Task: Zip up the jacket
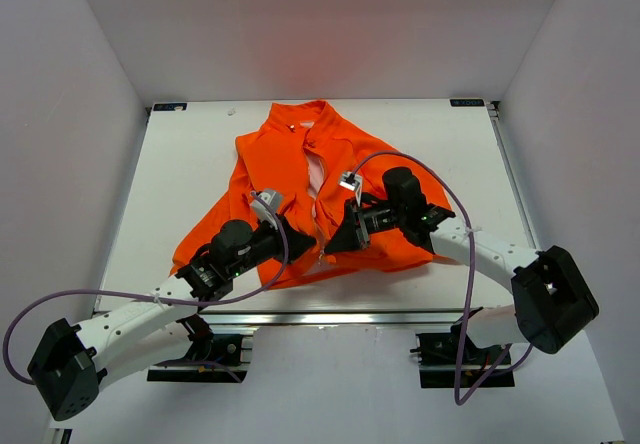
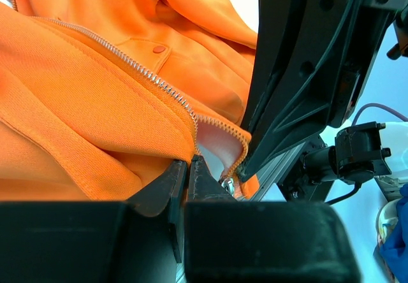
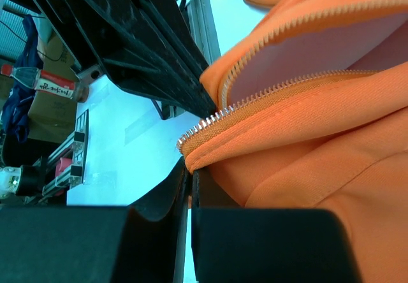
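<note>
Top external view shows the orange jacket (image 1: 290,164) spread on the tabletop (image 1: 180,164), collar (image 1: 300,119) farthest from me, its open zipper (image 2: 153,82) running away from my left jaws and right jaws, both pinched together on the hem (image 1: 300,272) beside its near end, equally close.

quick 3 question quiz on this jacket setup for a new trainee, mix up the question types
1. True or false: the zipper of the jacket is fully closed.
2. Where on the jacket do the left claw and right claw sit? A collar; B bottom hem by the zipper; C sleeve cuff.
3. Fill in: the lining showing between the zipper halves is ____.
Key: 1 false; 2 B; 3 pink.
</note>
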### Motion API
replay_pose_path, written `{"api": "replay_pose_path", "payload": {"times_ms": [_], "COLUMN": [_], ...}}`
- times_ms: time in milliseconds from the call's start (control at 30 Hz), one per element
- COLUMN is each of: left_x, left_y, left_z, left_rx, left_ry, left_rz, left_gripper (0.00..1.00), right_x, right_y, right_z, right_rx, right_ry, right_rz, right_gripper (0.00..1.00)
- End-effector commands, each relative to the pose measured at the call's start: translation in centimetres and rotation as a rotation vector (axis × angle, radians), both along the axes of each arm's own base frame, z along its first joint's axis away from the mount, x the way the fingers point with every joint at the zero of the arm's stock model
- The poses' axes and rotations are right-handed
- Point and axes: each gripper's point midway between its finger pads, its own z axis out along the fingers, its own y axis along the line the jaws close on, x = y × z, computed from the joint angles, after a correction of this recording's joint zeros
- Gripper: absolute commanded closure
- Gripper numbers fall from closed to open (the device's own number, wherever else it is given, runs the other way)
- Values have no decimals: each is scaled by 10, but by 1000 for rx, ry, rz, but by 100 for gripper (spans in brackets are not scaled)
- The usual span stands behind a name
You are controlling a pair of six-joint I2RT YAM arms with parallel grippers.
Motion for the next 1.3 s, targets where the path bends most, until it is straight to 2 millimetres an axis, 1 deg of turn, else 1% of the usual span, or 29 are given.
{"api": "replay_pose_path", "payload": {"times_ms": [0, 167, 400, 567, 600, 700, 1033, 1267], "left_x": [-5, -6, -7, -7, -7, -7, -8, -8], "left_y": [-5, -5, -3, -1, -1, -1, -4, -6], "left_z": [9, 9, 11, 11, 10, 11, 14, 11], "left_rx": [-26, -33, -43, -50, -50, -56, -68, -70], "left_ry": [-20, -16, -23, -21, -19, -21, -27, -20], "left_rz": [-33, -36, -34, -24, -22, -23, -38, -45], "left_gripper": [100, 100, 100, 100, 100, 100, 100, 100], "right_x": [9, 9, 10, 4, 2, 0, -3, -3], "right_y": [10, 11, 10, 7, 5, 2, 2, 3], "right_z": [29, 31, 23, 20, 16, 13, 10, 11], "right_rx": [73, 80, 60, 55, 43, 28, 25, 32], "right_ry": [-68, -63, -43, -45, -36, -34, -15, -10], "right_rz": [17, 19, 13, 26, 26, 26, 44, 50], "right_gripper": [100, 100, 100, 100, 100, 100, 100, 100]}}
